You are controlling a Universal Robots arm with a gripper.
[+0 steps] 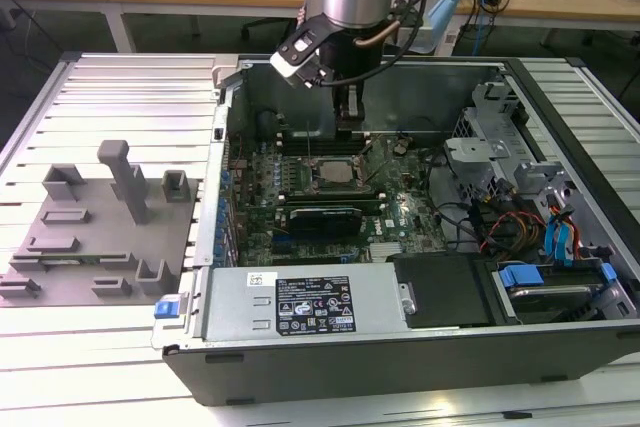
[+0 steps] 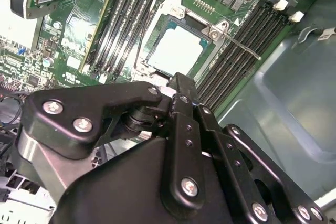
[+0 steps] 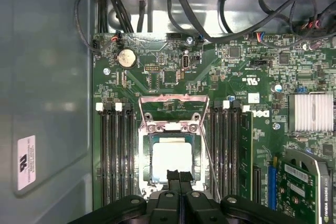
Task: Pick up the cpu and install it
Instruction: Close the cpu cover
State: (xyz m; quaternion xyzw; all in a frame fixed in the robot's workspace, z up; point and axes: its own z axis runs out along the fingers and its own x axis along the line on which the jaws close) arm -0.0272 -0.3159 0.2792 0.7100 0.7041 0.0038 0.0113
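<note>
Closest to the wrist cameras is the black end effector (image 3: 179, 176). Its two fingers (image 3: 172, 177) are pressed together and nothing is held between them. The tips hang over one edge of the cpu (image 3: 170, 158); if they touch it, I cannot tell. The cpu lies flat inside the socket frame (image 3: 146, 158) on the green motherboard (image 3: 236, 72), with its silvery top up. The metal bracket (image 3: 173, 98) of the socket stands open beyond it. Dark memory slots (image 3: 116, 156) run along both sides of the socket. In the exterior view the arm reaches down into the open computer case (image 1: 380, 367), which lies on a slatted metal surface (image 1: 120, 87). A grey tray (image 1: 100, 237) with upright posts rests on the exterior view's left, well apart from the cpu.
</note>
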